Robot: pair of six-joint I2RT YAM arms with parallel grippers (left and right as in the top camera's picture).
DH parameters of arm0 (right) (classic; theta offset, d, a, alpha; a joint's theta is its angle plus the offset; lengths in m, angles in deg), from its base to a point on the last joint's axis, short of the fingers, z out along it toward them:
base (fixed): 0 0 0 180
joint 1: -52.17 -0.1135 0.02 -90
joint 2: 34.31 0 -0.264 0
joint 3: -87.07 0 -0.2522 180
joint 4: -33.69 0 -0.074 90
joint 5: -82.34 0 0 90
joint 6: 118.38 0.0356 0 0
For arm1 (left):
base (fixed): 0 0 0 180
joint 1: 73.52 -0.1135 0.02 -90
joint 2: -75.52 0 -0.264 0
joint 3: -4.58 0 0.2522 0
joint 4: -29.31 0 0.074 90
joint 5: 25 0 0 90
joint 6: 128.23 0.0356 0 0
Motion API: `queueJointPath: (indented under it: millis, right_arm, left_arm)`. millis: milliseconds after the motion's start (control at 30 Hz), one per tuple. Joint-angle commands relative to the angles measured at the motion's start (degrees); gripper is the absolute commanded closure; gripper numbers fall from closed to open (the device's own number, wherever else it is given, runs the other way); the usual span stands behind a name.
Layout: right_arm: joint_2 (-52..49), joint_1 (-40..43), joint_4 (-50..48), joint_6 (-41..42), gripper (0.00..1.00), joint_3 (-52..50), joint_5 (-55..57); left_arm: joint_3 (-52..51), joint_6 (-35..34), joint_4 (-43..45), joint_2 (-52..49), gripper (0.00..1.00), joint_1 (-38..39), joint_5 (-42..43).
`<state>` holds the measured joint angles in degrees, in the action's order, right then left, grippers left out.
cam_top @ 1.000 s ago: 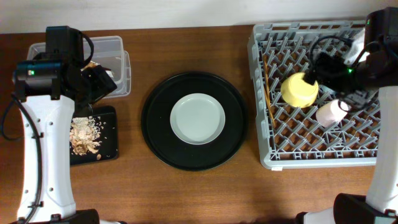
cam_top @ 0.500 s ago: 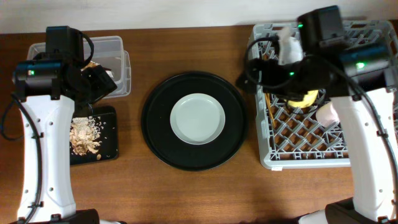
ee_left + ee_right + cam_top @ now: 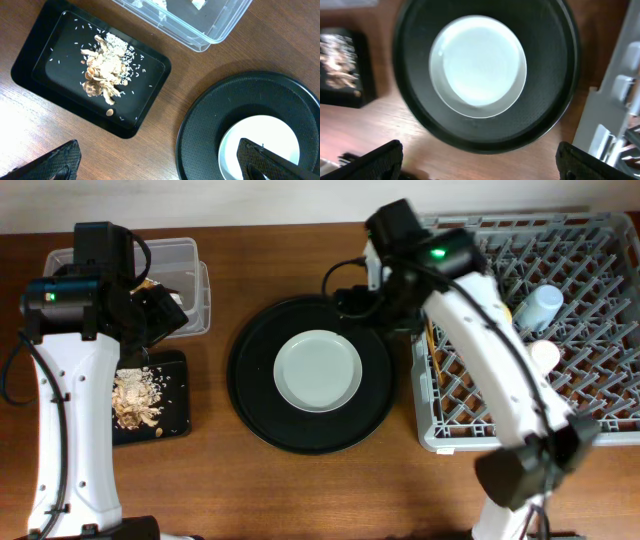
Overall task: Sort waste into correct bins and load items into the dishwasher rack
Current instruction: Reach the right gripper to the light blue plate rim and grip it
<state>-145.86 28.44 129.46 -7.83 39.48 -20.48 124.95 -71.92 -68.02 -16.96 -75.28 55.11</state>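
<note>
The right tool (image 3: pixel 480 169), fingers wide apart and empty, hangs over the 1 o'clock rim of the round black tray (image 3: pixel 250 395), where the pale grey plate (image 3: pixel 317 370) lies centred. The dishwasher rack (image 3: pixel 600 430) sits at the plate's 3 o'clock, holding the light-blue cup (image 3: pixel 537 308). The left tool (image 3: pixel 160 167), also spread and empty, hovers by the shallow black tray (image 3: pixel 60 97) of food scraps (image 3: pixel 102 67), with the clear tub (image 3: pixel 200 30) at that tray's 12 o'clock.

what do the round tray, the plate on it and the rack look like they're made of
Round black tray: probably plastic, matte, little glare. Pale grey plate: smooth, slightly glossy, ceramic or melamine; cannot tell. Dishwasher rack: grey moulded plastic, going by its lattice.
</note>
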Motion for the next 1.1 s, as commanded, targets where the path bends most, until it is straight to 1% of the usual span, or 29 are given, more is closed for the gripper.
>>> queueJointPath:
  millis: [0, 33, 100, 233, 267, 300, 433, 633, 833, 900, 1067]
  right_arm:
    - [-5.3, 0.0, 0.3, -0.2, 0.03, -0.4, 4.1]
    - [-6.3, 0.0, 0.5, -0.4, 0.08, -0.4, 4.9]
    - [-8.7, 0.1, 1.1, -0.7, 0.21, -0.4, 6.1]
    - [-12.0, 0.1, 1.9, -3.1, 0.36, -0.4, 6.0]
    - [-12.8, 0.1, 2.0, -3.8, 0.42, -0.4, 6.0]
    - [-13.6, 0.1, 2.0, -3.8, 0.44, -0.4, 6.3]
    - [-17.1, 0.1, 2.6, -3.9, 0.45, -0.4, 10.6]
    - [-22.0, 0.1, 1.0, -5.2, 0.45, -0.4, 10.6]
    - [-24.6, 0.1, -1.5, -5.1, 0.53, -0.4, 10.4]
    - [-24.9, 0.1, -2.0, -5.1, 0.58, -0.4, 9.8]
    - [-24.9, 0.1, -5.0, -5.1, 0.59, -3.3, 9.6]
  left_arm:
    - [0.0, -0.2, -0.1, -0.4, 0.01, -0.3, -0.5]
    - [0.0, -0.2, -0.1, -0.4, 0.01, -0.3, -0.5]
    - [0.0, -0.2, -0.1, -0.4, 0.01, -0.3, -0.5]
    - [0.0, -0.2, -0.1, -0.4, 0.01, -0.3, -0.5]
    - [0.0, -0.2, -0.1, -0.4, 0.01, -0.3, -0.5]
    - [0.0, -0.1, -0.1, -0.4, 0.01, -0.3, -0.5]
    - [0.0, -0.2, -0.1, -0.4, 0.01, -0.3, -0.5]
    - [0.0, -0.2, -0.1, -0.4, 0.01, -0.3, -0.5]
    - [0.0, -0.2, -0.1, -0.4, 0.01, -0.3, -0.5]
    - [0.0, -0.2, -0.1, -0.4, 0.01, -0.3, -0.5]
    - [0.0, -0.2, -0.1, -0.4, 0.01, -0.3, -0.5]
